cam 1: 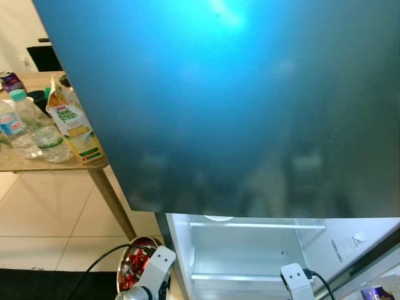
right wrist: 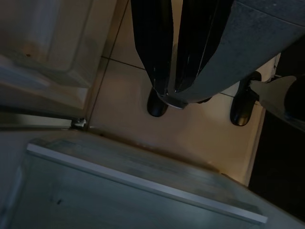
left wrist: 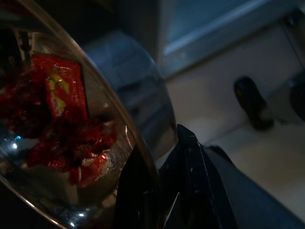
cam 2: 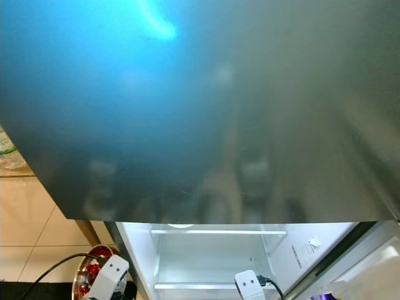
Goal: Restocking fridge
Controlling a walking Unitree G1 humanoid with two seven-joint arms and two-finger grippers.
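Observation:
A steel bowl (cam 1: 128, 267) of red-wrapped sweets (left wrist: 62, 124) hangs low at my left, just outside the fridge. My left gripper (left wrist: 159, 145) is shut on the bowl's rim (left wrist: 143, 143), one finger inside and one outside. The fridge's lower compartment (cam 1: 250, 250) stands open, white and lit, with something white and round on the top glass shelf. Its dark blue-grey upper door (cam 1: 237, 106) looms close in front of me. My right gripper (right wrist: 170, 95) points down at the tiled floor by the fridge's base, fingers shut with nothing between them.
A wooden table (cam 1: 37, 164) at my left carries a juice carton (cam 1: 75, 125), water bottles (cam 1: 37, 128) and a purple can (cam 1: 9, 80). The open lower door (cam 1: 369, 262) is at the right with a purple item (cam 1: 377, 292) in it. Pale floor tiles (cam 1: 50, 212) lie under the table.

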